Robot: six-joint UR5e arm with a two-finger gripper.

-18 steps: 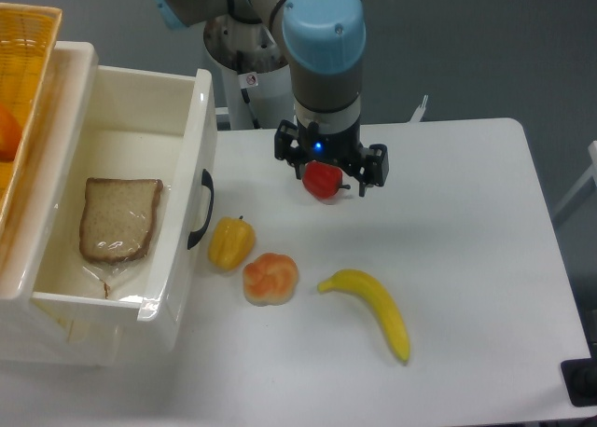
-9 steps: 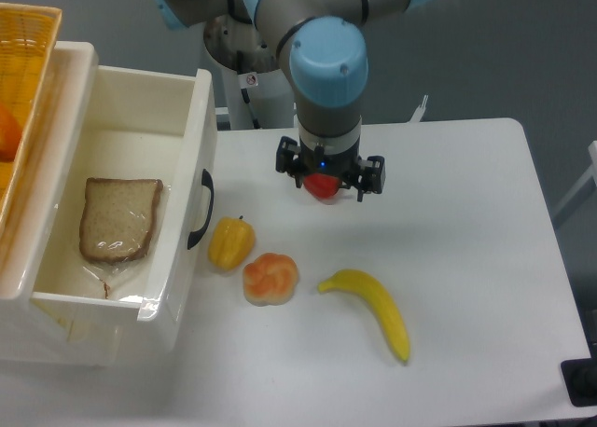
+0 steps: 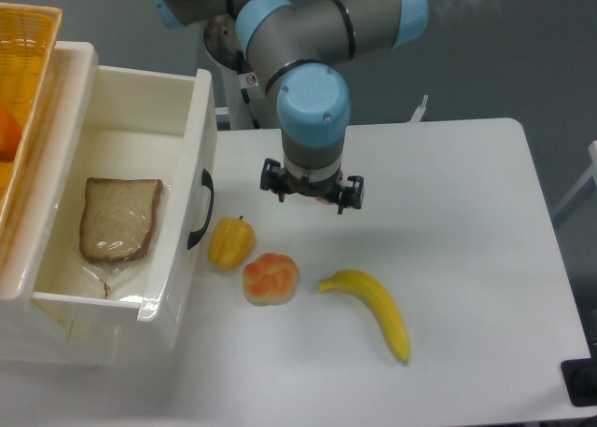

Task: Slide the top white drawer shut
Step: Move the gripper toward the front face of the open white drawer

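The top white drawer (image 3: 121, 129) stands pulled out over the left edge of the bench (image 3: 448, 259), its open box facing up and its front panel turned toward the middle of the bench. A black arched handle (image 3: 201, 209) sits on that front panel. Inside the drawer, on its floor, lies a slice of brown bread (image 3: 118, 218) in a clear wrapper. Above and behind the drawer, at the far left corner of the view, part of a yellow woven basket (image 3: 23, 63) shows, with something orange in it.

The gripper (image 3: 311, 186) hangs over the bench, nearer the back edge than the front, pointing down, with the arm's blue-capped wrist directly above it. It is to the right of the drawer's front panel, clear of the handle and not touching the drawer. The fingers show below the wrist in this view, and they are wide apart; a small trace of red shows just under the gripper body, too small to identify.

On the bench between the drawer front and the gripper, and nearer the front edge, a yellow bell pepper (image 3: 230, 243) sits just beside the handle. An orange-and-pale fruit-like object (image 3: 270, 279) lies just right of the pepper, toward the front edge. A banana (image 3: 371, 310) lies further right, running diagonally toward the front right corner.
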